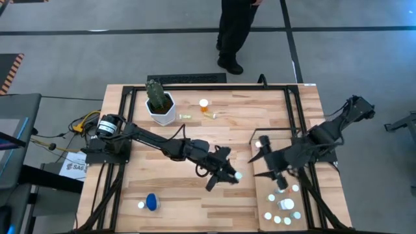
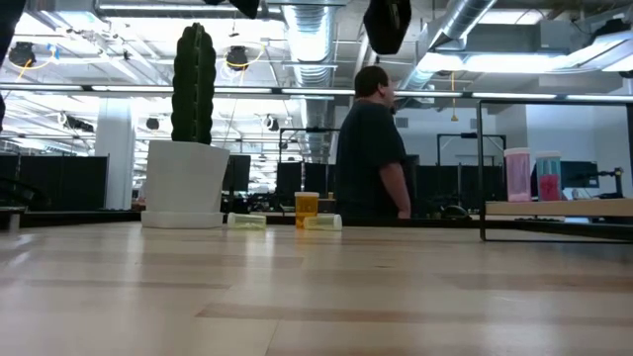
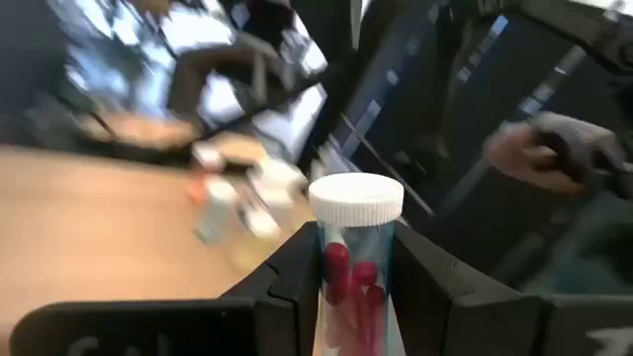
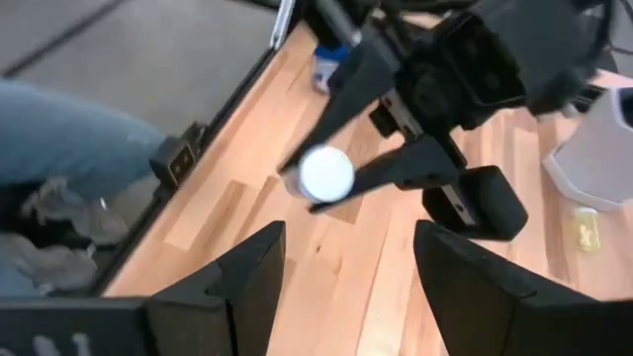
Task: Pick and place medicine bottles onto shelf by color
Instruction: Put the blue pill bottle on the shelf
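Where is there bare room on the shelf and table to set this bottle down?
The shelf's end nearest the cactus pot is mostly bare; its opposite end is crowded with bottles. On the table, wide bare planks lie between the blue bottle and the shelf. The left gripper holds a white-capped bottle beside the open right gripper.

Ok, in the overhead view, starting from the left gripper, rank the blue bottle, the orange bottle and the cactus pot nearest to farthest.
From the left gripper, mid-table:
1. Orange bottle, at the far side, by a small margin.
2. Blue bottle, near the front edge on the left.
3. Cactus pot, at the far left.
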Robot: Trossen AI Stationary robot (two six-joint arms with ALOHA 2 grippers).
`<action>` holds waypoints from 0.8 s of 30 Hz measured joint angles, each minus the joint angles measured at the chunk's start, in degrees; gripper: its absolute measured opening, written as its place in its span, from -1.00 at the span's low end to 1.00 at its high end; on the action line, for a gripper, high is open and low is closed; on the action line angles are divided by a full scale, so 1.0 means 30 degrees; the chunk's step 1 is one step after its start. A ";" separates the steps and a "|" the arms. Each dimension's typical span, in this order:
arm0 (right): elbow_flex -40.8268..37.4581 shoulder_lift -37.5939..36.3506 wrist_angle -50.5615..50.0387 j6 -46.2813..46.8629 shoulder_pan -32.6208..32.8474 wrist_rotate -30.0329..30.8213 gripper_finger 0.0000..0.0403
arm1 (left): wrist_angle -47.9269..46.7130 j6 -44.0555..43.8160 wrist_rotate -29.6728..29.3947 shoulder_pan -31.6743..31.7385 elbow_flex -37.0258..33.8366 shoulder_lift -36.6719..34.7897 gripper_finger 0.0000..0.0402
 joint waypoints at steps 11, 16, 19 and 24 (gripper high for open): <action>0.2996 0.5659 0.0982 -0.1503 -0.0027 -0.2240 0.21 | -0.1330 -0.1108 0.0715 -0.1067 0.0007 -0.0004 -0.59; 0.4516 0.7429 0.0777 -0.2549 -0.0034 -0.3013 0.22 | -0.1276 -0.1227 0.0715 -0.1325 0.0007 -0.0007 -0.59; 0.5214 0.8189 0.0005 -0.2816 -0.0027 -0.3040 0.22 | -0.1329 -0.1227 0.0783 -0.1611 0.0007 -0.0007 -0.59; 0.5725 0.8965 -0.0332 -0.2859 -0.0027 -0.3056 0.22 | -0.1355 -0.1212 0.0805 -0.2010 0.0007 -0.0007 -0.59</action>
